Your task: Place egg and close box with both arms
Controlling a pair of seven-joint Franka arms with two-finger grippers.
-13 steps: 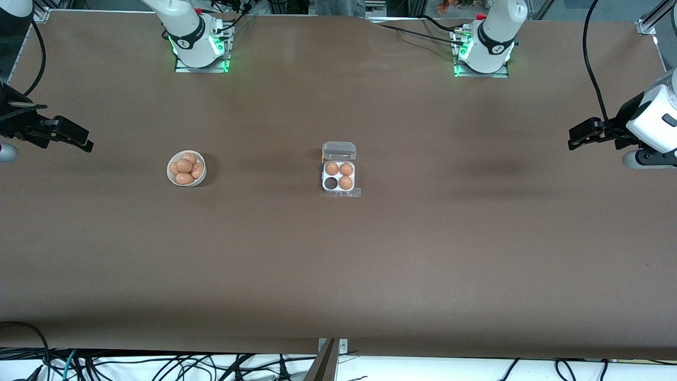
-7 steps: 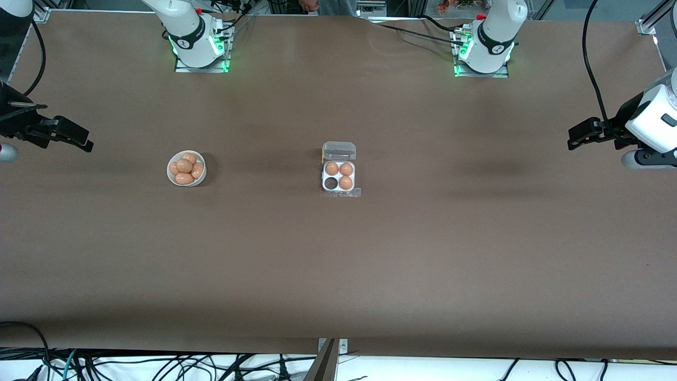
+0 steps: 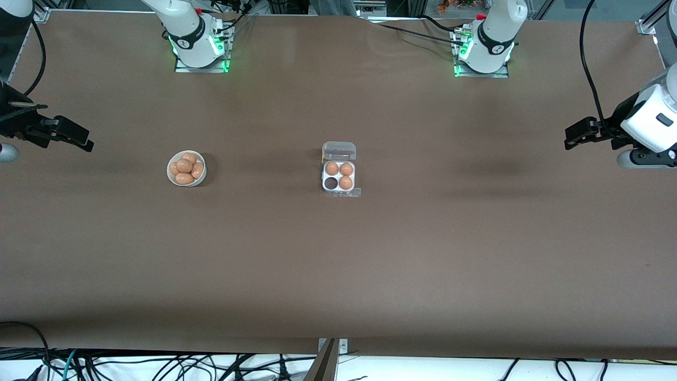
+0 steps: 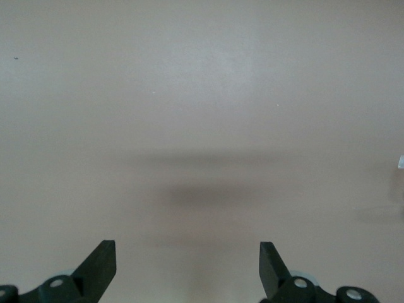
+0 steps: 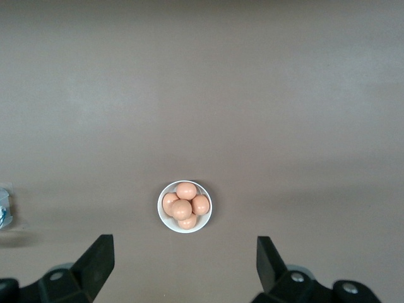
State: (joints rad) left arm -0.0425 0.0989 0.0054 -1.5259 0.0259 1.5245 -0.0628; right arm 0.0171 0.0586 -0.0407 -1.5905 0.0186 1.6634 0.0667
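Note:
The clear egg box (image 3: 338, 181) sits mid-table with its lid (image 3: 339, 151) open. It holds three brown eggs (image 3: 346, 182); one cell (image 3: 331, 183) is empty. A white bowl (image 3: 172, 172) with several brown eggs (image 3: 184, 165) stands toward the right arm's end; it also shows in the right wrist view (image 5: 165, 216). My right gripper (image 3: 84, 144) is open and empty, high over that end of the table (image 5: 185, 252). My left gripper (image 3: 570, 138) is open and empty over the left arm's end, above bare table (image 4: 187, 252).
The brown table (image 3: 338, 264) spreads wide around the box and bowl. The arm bases (image 3: 198, 47) stand along the table's edge farthest from the front camera. Cables hang past the nearest edge (image 3: 158, 365).
My left gripper has shifted slightly toward the middle of the table. The right arm, box and bowl have not moved.

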